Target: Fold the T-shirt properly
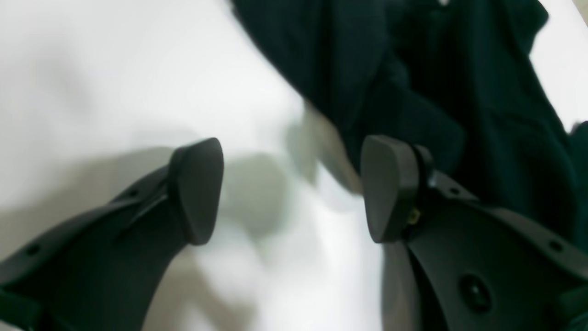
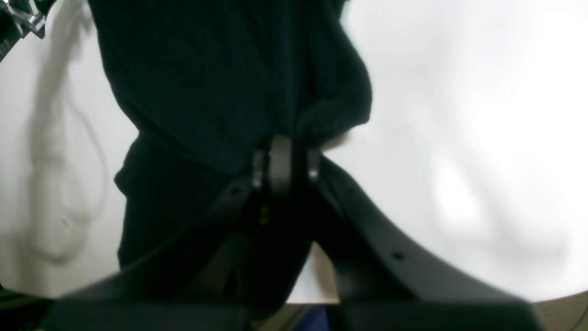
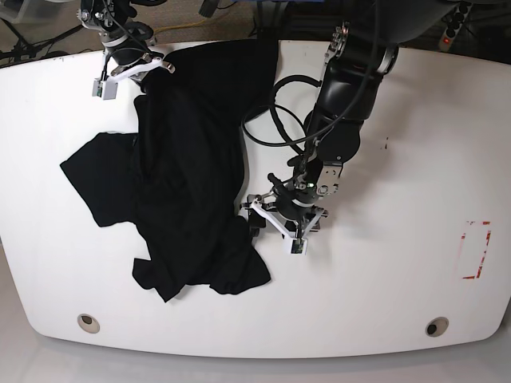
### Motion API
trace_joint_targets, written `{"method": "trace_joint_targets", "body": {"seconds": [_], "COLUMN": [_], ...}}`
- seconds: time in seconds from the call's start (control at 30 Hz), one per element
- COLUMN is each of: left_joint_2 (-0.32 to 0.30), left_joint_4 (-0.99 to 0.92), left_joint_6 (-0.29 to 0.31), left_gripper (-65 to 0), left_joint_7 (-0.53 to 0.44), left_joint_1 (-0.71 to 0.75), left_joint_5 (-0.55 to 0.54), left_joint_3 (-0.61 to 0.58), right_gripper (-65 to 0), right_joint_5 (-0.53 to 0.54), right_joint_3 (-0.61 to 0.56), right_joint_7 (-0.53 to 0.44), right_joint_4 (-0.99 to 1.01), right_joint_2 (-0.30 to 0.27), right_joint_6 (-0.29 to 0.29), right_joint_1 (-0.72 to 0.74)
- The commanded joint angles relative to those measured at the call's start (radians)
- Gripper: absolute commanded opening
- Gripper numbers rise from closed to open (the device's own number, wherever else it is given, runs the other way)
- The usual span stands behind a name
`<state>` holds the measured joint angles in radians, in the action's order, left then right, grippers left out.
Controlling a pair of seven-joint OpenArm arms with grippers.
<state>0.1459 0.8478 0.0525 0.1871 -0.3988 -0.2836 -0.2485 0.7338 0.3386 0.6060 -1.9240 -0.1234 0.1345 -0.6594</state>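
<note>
The black T-shirt (image 3: 184, 175) lies crumpled on the white table (image 3: 415, 159), running from the far left down to the front middle. My right gripper (image 3: 153, 69) is at the shirt's far edge and is shut on a bunch of black cloth; in the right wrist view (image 2: 280, 158) the T-shirt (image 2: 206, 92) hangs from the closed fingertips. My left gripper (image 3: 257, 222) is beside the shirt's lower right edge. In the left wrist view it (image 1: 294, 188) is open and empty over bare table, with the T-shirt (image 1: 436, 69) just beyond its right finger (image 1: 390, 188).
Black cables (image 3: 271, 120) loop above the table from the left arm (image 3: 343, 96). A red marking (image 3: 475, 251) is at the right. Two round holes (image 3: 88, 321) (image 3: 435, 327) sit near the front edge. Clutter stands behind the table's far edge.
</note>
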Motion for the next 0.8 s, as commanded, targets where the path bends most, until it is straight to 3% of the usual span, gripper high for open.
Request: {"method": "trace_joint_targets", "body": {"seconds": [0.0,0.27,0.37,0.5,0.77], "left_joint_2": [0.011,0.011,0.011,0.011,0.011], "left_joint_4": [-0.034,-0.201,-0.243,-0.262,-0.266], "left_joint_6": [0.008,0.008,0.008,0.008,0.008], "left_gripper": [-21.5,-21.7,-21.8,-27.9,-63.7], "left_joint_7": [-0.021,-0.165,-0.179,-0.18,-0.18], "left_joint_1": [-0.039,-0.088,-0.11,-0.128,-0.13], "left_joint_5": [-0.047,-0.217,-0.303,-0.395,-0.429], "left_joint_3": [-0.018,-0.137,-0.186,-0.251,-0.269], "right_gripper": [-65.0,-65.0,-65.0,-65.0,-65.0], "right_joint_5": [0.011,0.011,0.011,0.011,0.011], "right_joint_3": [0.004,0.004,0.004,0.004,0.004], "right_joint_7": [-0.021,-0.021,-0.021,-0.021,-0.021], "right_joint_4": [-0.016,-0.015,-0.015,-0.015,-0.015], "right_joint_2": [-0.022,-0.025,-0.025,-0.025,-0.026], "right_joint_6": [0.011,0.012,0.012,0.012,0.012], "right_joint_1": [-0.004,-0.003,-0.003,-0.003,-0.003]}}
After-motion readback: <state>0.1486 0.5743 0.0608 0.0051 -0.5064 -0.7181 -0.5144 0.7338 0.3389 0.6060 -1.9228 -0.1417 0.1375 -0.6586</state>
